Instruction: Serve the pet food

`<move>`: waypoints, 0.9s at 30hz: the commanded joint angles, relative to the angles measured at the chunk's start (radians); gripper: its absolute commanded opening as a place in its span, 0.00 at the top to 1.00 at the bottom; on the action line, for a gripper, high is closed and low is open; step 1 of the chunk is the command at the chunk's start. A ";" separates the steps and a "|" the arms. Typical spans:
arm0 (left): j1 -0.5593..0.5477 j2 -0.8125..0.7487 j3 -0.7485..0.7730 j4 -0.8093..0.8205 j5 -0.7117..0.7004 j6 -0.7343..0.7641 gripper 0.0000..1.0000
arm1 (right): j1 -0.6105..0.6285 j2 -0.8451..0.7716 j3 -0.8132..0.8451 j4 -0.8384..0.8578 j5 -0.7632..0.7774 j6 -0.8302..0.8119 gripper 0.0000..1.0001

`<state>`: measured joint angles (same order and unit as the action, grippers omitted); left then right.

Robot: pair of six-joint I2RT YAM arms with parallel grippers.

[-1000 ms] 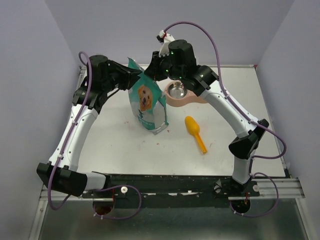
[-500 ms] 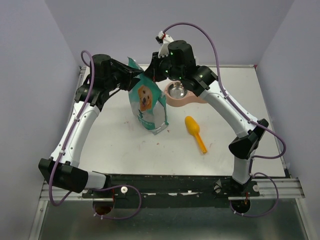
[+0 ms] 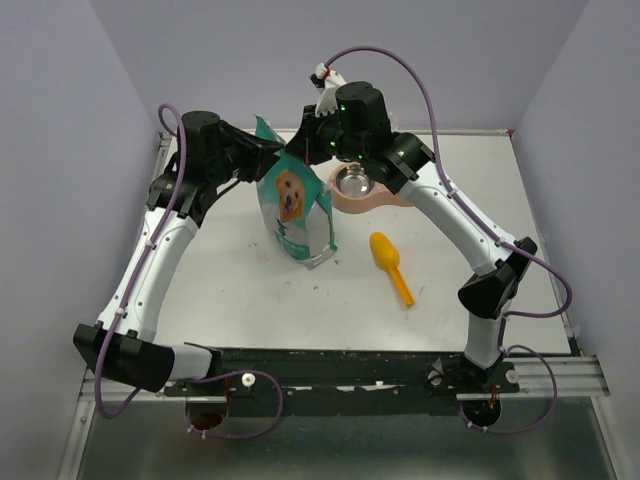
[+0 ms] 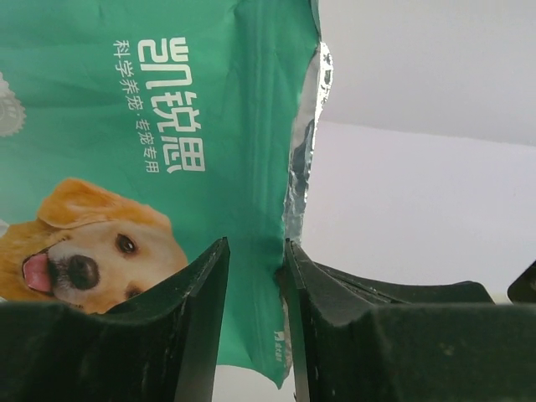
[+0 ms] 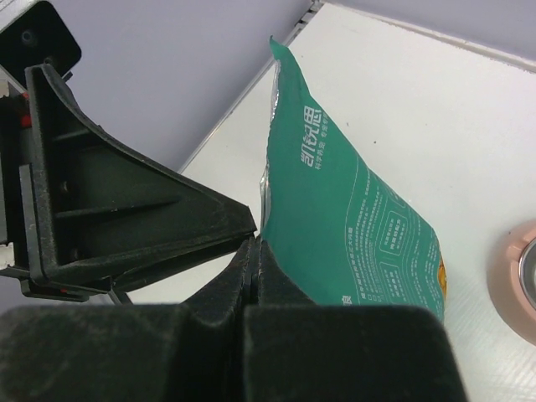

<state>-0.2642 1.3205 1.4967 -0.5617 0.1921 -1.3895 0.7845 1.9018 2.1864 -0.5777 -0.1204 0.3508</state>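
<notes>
The teal bag with a dog picture (image 3: 292, 205) stands upright on the white table, left of the middle. No kibble shows; it is hidden inside the bag. My right gripper (image 3: 306, 146) reaches the bag's top from the right; in the right wrist view it (image 5: 255, 243) is shut, pinching the edge of the bag (image 5: 352, 209). My left gripper (image 3: 270, 158) is at the bag's top from the left. In the left wrist view its fingers (image 4: 255, 247) stand apart astride the torn foil edge of the bag (image 4: 167, 126).
A steel bowl (image 3: 351, 181) sits in a pink holder (image 3: 385, 198) just right of the bag. An orange scoop (image 3: 390, 265) lies on the table nearer the front. Purple walls close in the table at the back and sides.
My left gripper has shifted slightly at the bag's top. The bag, the right arm, the bowl and the scoop have not moved.
</notes>
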 commanded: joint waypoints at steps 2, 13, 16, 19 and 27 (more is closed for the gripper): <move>-0.006 0.002 0.005 0.008 -0.007 -0.017 0.63 | 0.007 -0.024 -0.007 0.007 -0.010 0.008 0.99; -0.012 0.008 0.016 0.003 -0.016 0.001 0.52 | 0.009 -0.020 0.003 -0.004 -0.022 -0.006 0.99; -0.012 -0.009 0.017 0.002 -0.046 0.000 0.51 | 0.009 -0.020 0.004 -0.002 -0.030 -0.006 0.99; -0.012 0.009 0.045 -0.016 -0.043 0.006 0.52 | 0.009 -0.023 0.004 -0.002 -0.027 -0.007 0.99; -0.015 0.029 0.046 -0.021 -0.037 -0.003 0.59 | 0.007 -0.017 0.012 -0.005 -0.038 -0.010 0.99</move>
<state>-0.2707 1.3373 1.5185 -0.5716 0.1699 -1.3918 0.7845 1.9018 2.1864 -0.5777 -0.1253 0.3496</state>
